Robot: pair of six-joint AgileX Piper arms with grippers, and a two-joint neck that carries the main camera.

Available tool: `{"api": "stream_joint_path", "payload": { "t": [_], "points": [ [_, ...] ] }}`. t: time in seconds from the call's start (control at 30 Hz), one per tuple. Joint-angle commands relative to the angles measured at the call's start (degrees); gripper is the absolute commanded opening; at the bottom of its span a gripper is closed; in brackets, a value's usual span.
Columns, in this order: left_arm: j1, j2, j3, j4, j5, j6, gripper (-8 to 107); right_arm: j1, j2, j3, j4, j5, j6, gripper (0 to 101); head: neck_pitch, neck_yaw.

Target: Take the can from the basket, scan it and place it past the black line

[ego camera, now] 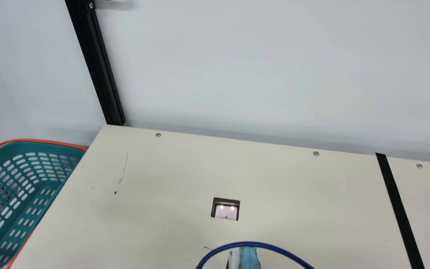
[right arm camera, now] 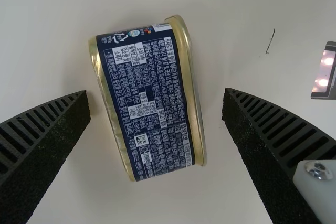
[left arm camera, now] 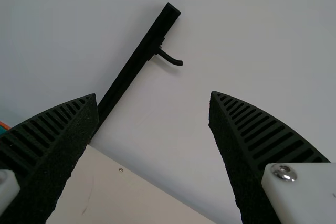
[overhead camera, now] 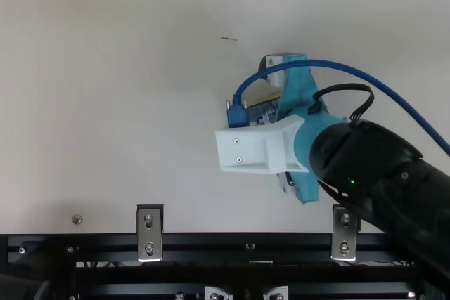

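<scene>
Over the near part of the table, the body of my right gripper point(overhead camera: 301, 93) shows in the top view, its fingertips hidden beneath it. In the right wrist view that right gripper point(right arm camera: 156, 93) is open, a finger on either side of the can point(right arm camera: 149, 106) with a gap at both sides. The can is navy with gold rims and lies on the table. My left gripper point(left arm camera: 152, 97) is open and holds nothing, facing the wall. The scanner point(ego camera: 225, 209) lies mid-table in the main view. The black line point(ego camera: 399, 209) runs along the table's right part.
A teal basket point(ego camera: 47, 147) with an orange rim stands at the table's left edge. A black post point(ego camera: 99, 71) rises by the wall behind. A blue cable point(overhead camera: 351, 72) arches over the right gripper. A black metal rail point(overhead camera: 246, 241) borders the table's near edge.
</scene>
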Motion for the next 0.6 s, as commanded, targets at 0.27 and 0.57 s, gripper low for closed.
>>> {"api": "stream_joint_path", "payload": {
  "t": [0.27,0.57],
  "points": [
    [0.00,0.00,0.00,0.00,0.00,0.00,90,-0.48,1.00,-0.91,1.45,-1.80,-0.07,0,-2.12,-0.47],
    [0.00,0.00,0.00,0.00,0.00,0.00,90,-0.96,0.66,-1.21,2.48,-2.31,-0.57,0,-2.12,-0.47]
  ]
}}
